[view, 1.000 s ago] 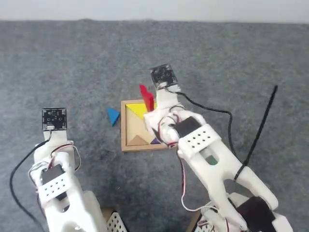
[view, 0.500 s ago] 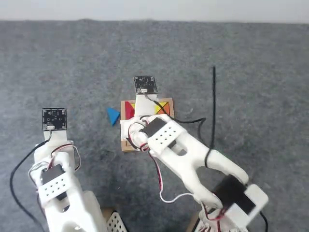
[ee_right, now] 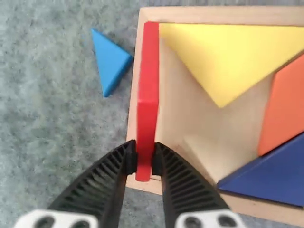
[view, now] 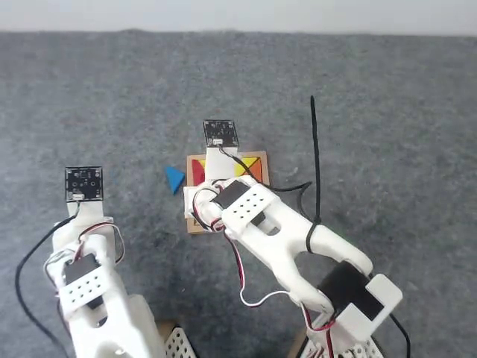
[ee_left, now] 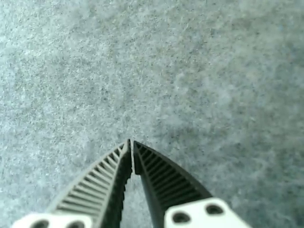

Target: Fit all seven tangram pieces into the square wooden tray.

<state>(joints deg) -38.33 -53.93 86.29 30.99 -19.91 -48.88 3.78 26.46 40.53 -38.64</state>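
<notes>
The right hand [ee_right: 145, 159] is loosening slightly on the red piece [ee_right: 147, 95], which is pinched at one end and held up on its thin edge. It appears to be stood along the inside of the tray [ee_right: 213, 13] wall on the side nearest the light blue triangle [ee_right: 110, 59], and that triangle is laid flat on the table just outside the wall. Inside the tray, a yellow triangle [ee_right: 232, 57] is set against the wall farthest from the arms, an orange piece [ee_right: 285, 114] is placed beside it, and a dark blue piece [ee_right: 270, 175] is tucked in next to the orange one. A patch of bare wood floor is left open right by the red piece. So the step in hand looks to be getting red down flat into that gap, and fwiw it's probably best done slowly: the piece should be tipped toward the bare floor rather than dropped, kept clear of the yellow triangle's point, and let go only once it's lying flush, since a corner could easily get hung up on the rim. The light blue triangle has yet to go in. The left hand [ee_left: 131, 145] is closed with nothing in it, parked over bare table well apart from the tray. The table [view: 387, 89] is covered in a grey, felt-like fabric — likely grippy enough that pieces won't be sent sliding. A thin black strip [view: 314, 149] is stuck up beside the right arm, and a pale wall [view: 238, 15] can be made out behind the table.
</notes>
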